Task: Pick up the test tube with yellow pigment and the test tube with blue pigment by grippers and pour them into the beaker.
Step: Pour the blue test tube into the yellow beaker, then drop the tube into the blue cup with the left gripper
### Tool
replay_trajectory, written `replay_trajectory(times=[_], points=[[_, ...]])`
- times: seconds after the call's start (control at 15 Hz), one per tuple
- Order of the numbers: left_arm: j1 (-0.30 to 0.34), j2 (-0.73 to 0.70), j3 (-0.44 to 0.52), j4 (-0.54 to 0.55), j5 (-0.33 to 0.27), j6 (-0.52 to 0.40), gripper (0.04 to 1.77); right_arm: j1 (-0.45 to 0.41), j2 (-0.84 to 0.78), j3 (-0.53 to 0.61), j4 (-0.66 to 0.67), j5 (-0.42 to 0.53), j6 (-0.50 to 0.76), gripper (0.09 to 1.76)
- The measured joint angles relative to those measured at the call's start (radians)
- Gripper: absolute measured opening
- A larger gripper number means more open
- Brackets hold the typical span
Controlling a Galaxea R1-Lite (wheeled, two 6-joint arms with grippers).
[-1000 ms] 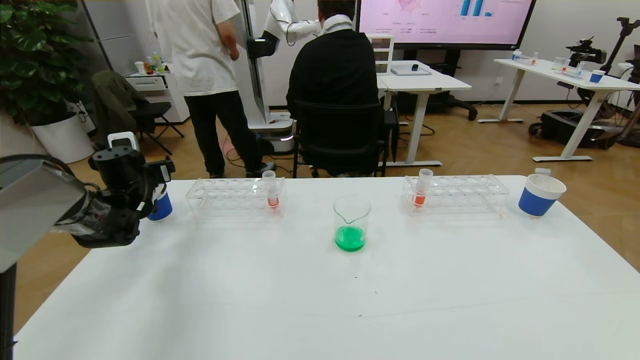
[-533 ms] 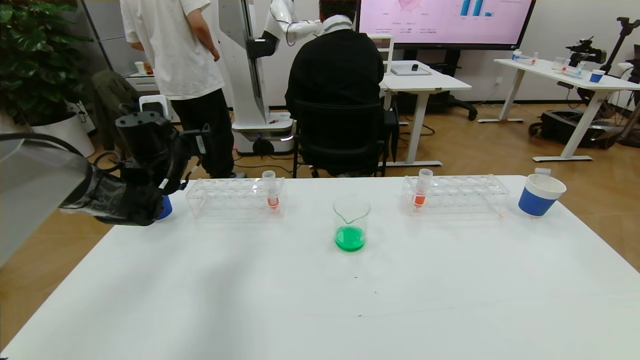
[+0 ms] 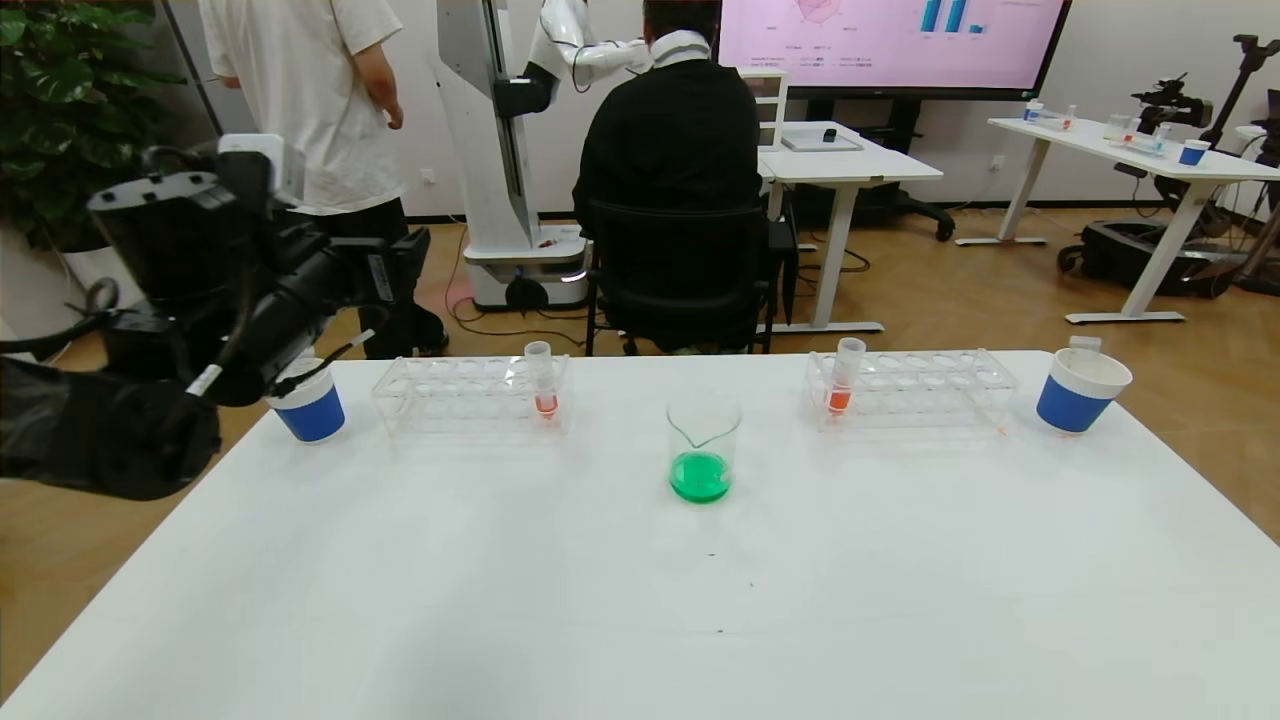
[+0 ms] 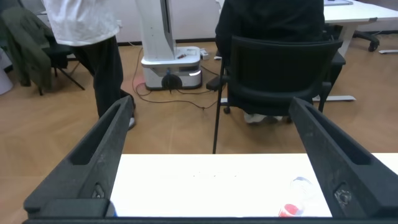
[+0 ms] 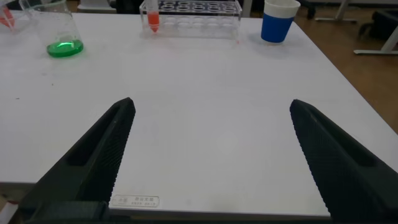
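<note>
The beaker [image 3: 703, 448] stands mid-table with green liquid in its bottom; it also shows in the right wrist view [image 5: 59, 34]. No tube with a yellow tip or a blue tip is in view. My left gripper [image 3: 400, 262] is open and empty, raised above the table's far left corner, over the left blue cup [image 3: 308, 405]. In the left wrist view its fingers [image 4: 99, 155] stand wide apart above the far table edge. My right gripper [image 5: 212, 104] is open and empty, low over the table's near edge, out of the head view.
Two clear racks [image 3: 470, 395] [image 3: 912, 385] stand at the back, each with one orange-tipped tube [image 3: 542, 380] [image 3: 843, 378]. A second blue cup [image 3: 1080, 390] is at the far right. Two people and a chair [image 3: 680, 270] are behind the table.
My left arm has risen and swung up from beside the table's left edge to above the left cup. The person in white has walked left.
</note>
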Motion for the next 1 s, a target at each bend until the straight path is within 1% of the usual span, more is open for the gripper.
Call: replay_trajectory(times=[0.27,0.4,0.53,0.67,0.73,0.8,0.87,1.0], points=[[0.020,-0.228,0.147,0.023,-0.007,0.042,1.75,0.000,0.000,0.000,0.000,0.000,0.000,1.74],[0.025,-0.367,0.208,0.063,-0.010,0.061,1.75,0.000,0.000,0.000,0.000,0.000,0.000,1.74],[0.027,-0.505,0.254,0.124,-0.013,0.077,1.75,0.000,0.000,0.000,0.000,0.000,0.000,1.74],[0.039,-0.655,0.291,0.232,-0.011,0.099,1.75,0.000,0.000,0.000,0.000,0.000,0.000,1.74],[0.061,-0.727,0.311,0.285,-0.010,0.116,1.75,0.000,0.000,0.000,0.000,0.000,0.000,1.74],[0.098,-0.802,0.335,0.331,-0.011,0.128,1.75,0.000,0.000,0.000,0.000,0.000,0.000,1.74],[0.130,-0.869,0.361,0.358,-0.011,0.134,1.75,0.000,0.000,0.000,0.000,0.000,0.000,1.74],[0.161,-0.992,0.419,0.383,-0.015,0.141,1.75,0.000,0.000,0.000,0.000,0.000,0.000,1.74]])
